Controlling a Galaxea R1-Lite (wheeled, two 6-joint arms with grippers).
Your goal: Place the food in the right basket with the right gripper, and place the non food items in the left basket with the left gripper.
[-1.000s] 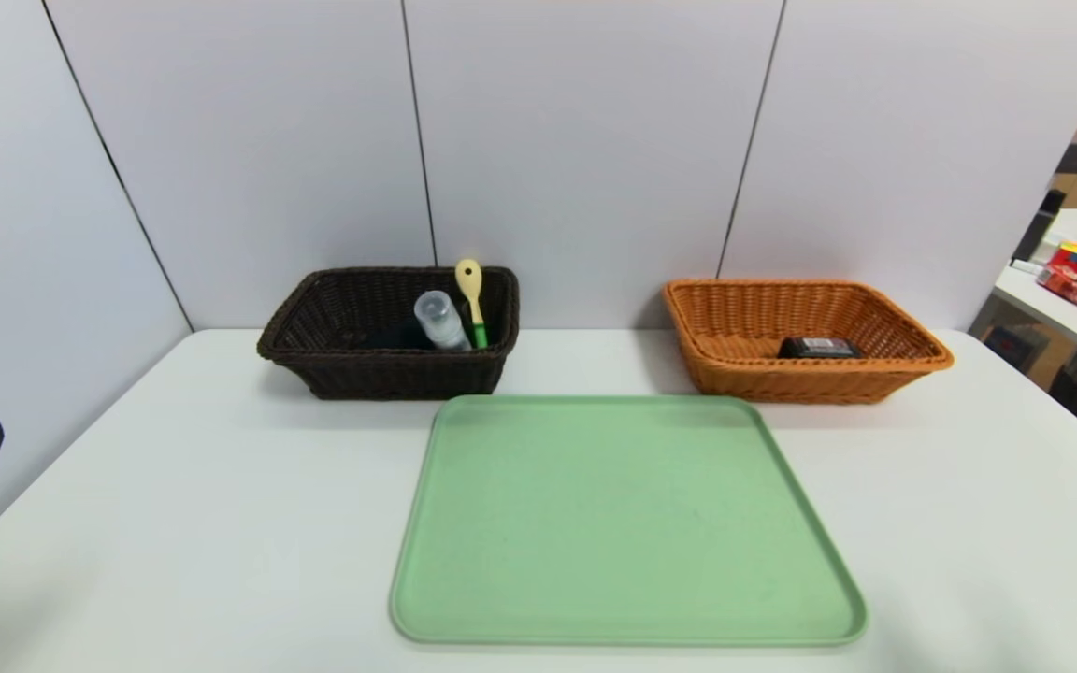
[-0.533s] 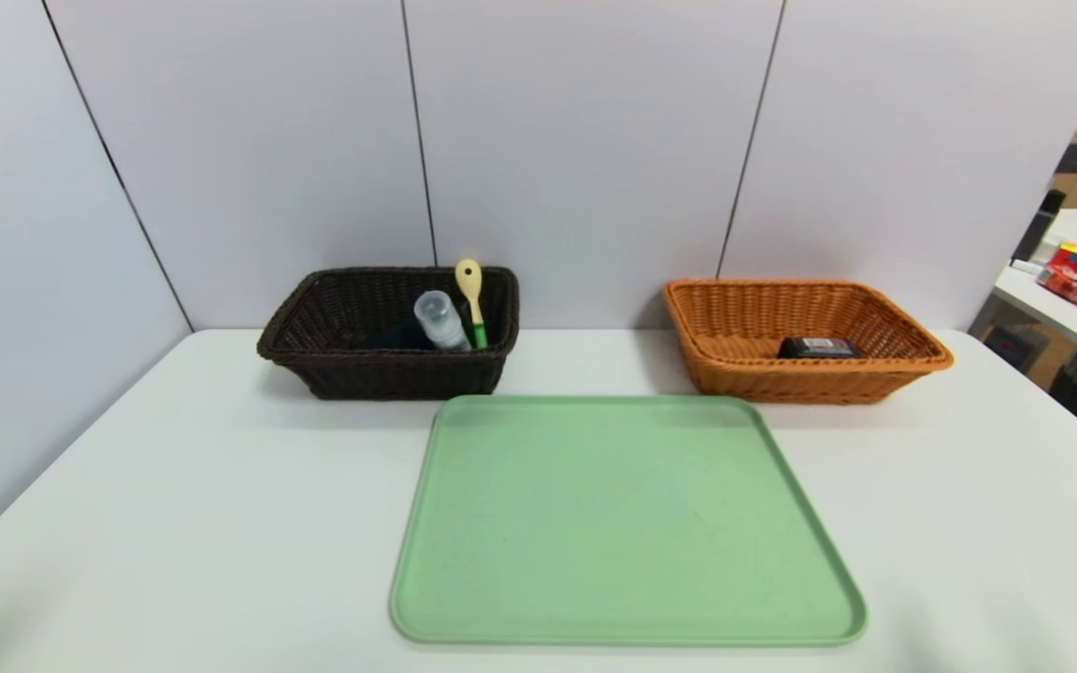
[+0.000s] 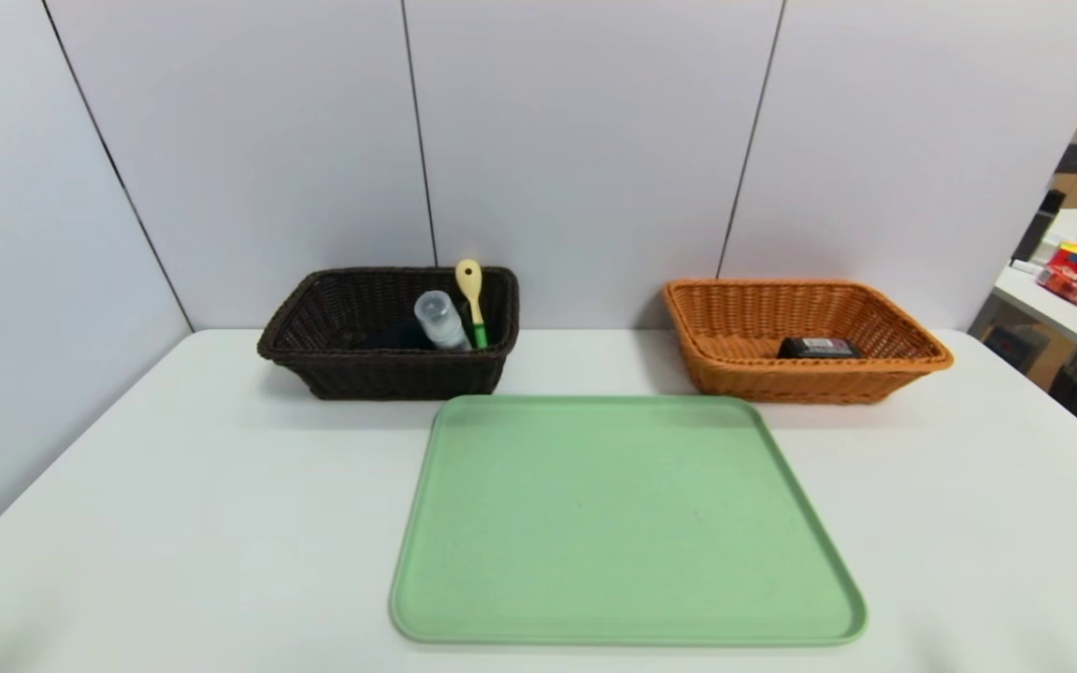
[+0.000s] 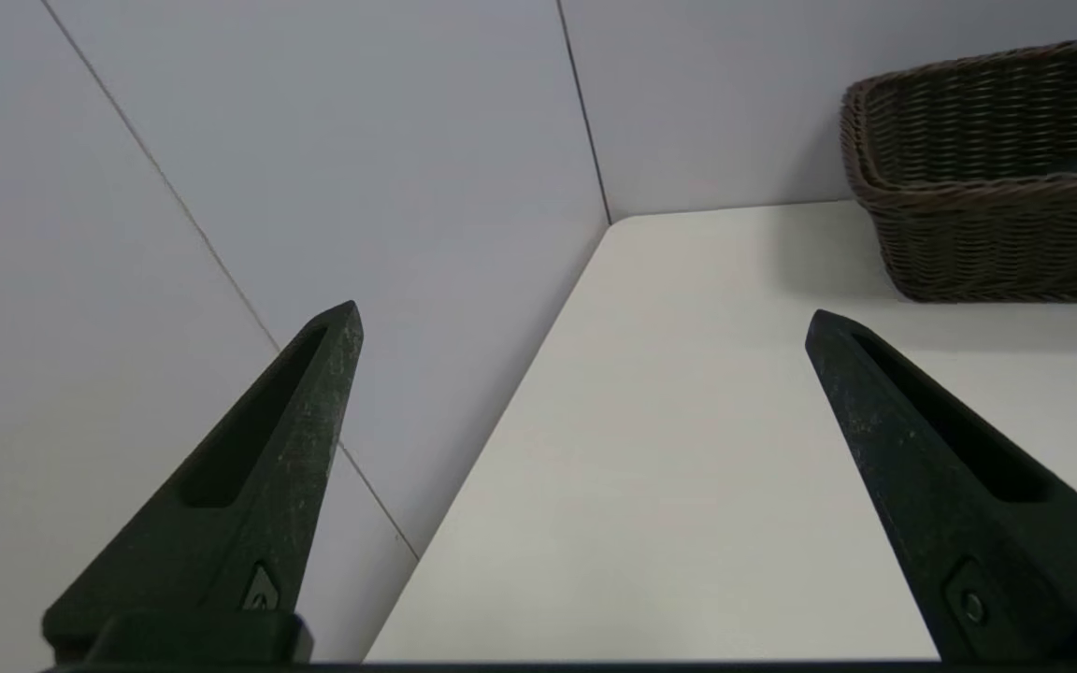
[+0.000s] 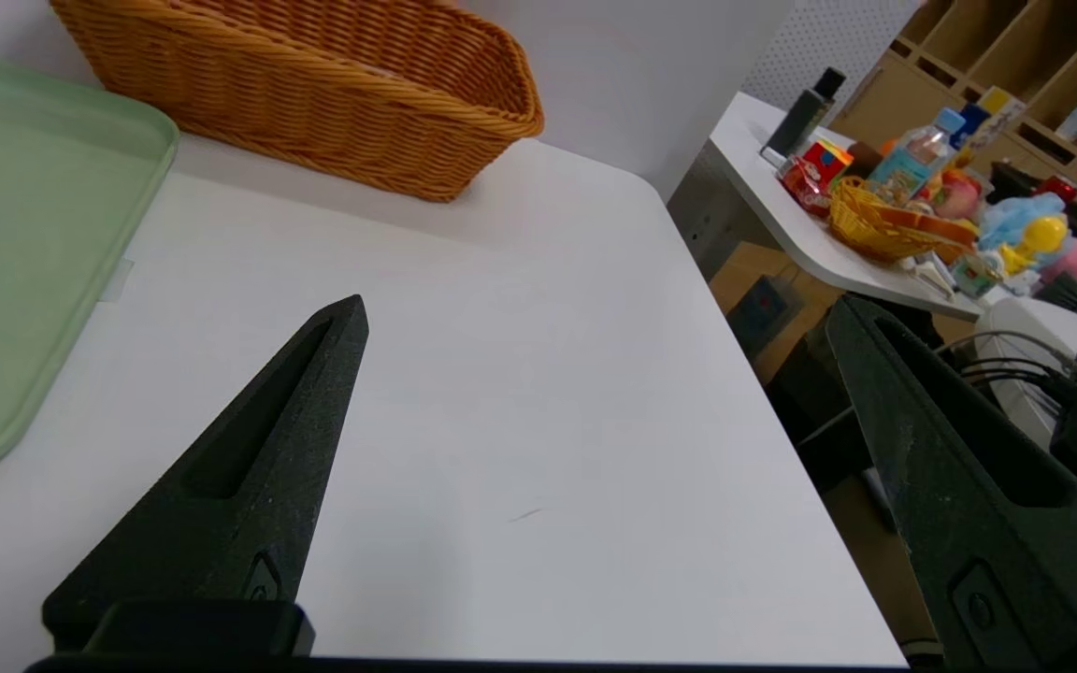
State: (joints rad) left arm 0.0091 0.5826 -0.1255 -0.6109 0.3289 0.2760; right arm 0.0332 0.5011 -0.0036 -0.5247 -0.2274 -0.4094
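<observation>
Black carton lies in the orange basket at 1 o'clock; bottle and spoon in the brown basket at 11 o'clock; left gripper and right gripper fingers spread wide, empty, over the bench

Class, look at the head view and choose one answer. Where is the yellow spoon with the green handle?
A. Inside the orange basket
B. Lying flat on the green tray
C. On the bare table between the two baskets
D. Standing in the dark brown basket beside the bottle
D: the yellow spoon leans upright inside the dark brown basket, next to the bottle; the green tray holds nothing.
</observation>
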